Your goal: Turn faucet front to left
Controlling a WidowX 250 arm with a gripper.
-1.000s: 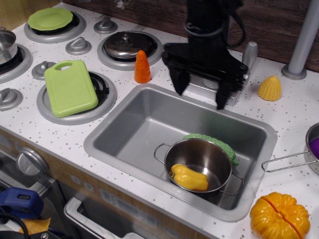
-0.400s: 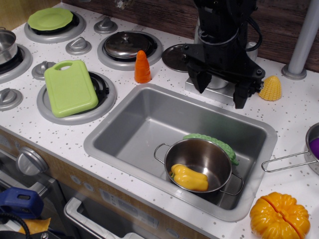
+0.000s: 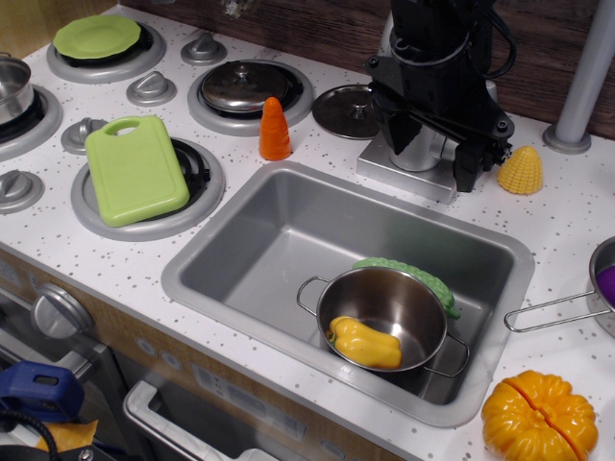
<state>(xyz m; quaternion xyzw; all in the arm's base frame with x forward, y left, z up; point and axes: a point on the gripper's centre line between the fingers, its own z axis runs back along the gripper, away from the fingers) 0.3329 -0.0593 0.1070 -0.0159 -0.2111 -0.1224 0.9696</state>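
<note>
stands at the back rim of the sink: the faucet (image 3: 420, 154), matte silver-grey, with its square base plate on the white speckled counter and its cylindrical body showing between the black fingers. spout pipe and side lever mostly hidden behind the black arm, so cannot tell which way the spout points.

straddles the faucet body from above: the gripper (image 3: 425, 152), fingers spread wide, one finger to the left of the cylinder and the other out to the right, near the yellow corn (image 3: 521, 170). touching the metal or just apart from it, cannot tell. nothing pinched.

looks like the approach or placing step, by judgement: positioned around the faucet, turn not clearly done. calls next for bringing a finger against the spout or closing on it, then sweeping it round to the left while the base stays planted; a slip off the smooth pipe seems the likely risk.

further out: a small dark lid (image 3: 350, 109) just left of the base, an orange carrot (image 3: 275, 130) beyond it. below, the grey sink (image 3: 248, 242) with a steel pot (image 3: 384, 312) holding a yellow pepper (image 3: 365, 343), a green thing behind the pot. to the left, the stove with a green cutting board (image 3: 136, 169). to the right rear, a plain grey pole (image 3: 584, 82); at lower right, an orange pumpkin (image 3: 539, 416).
</note>
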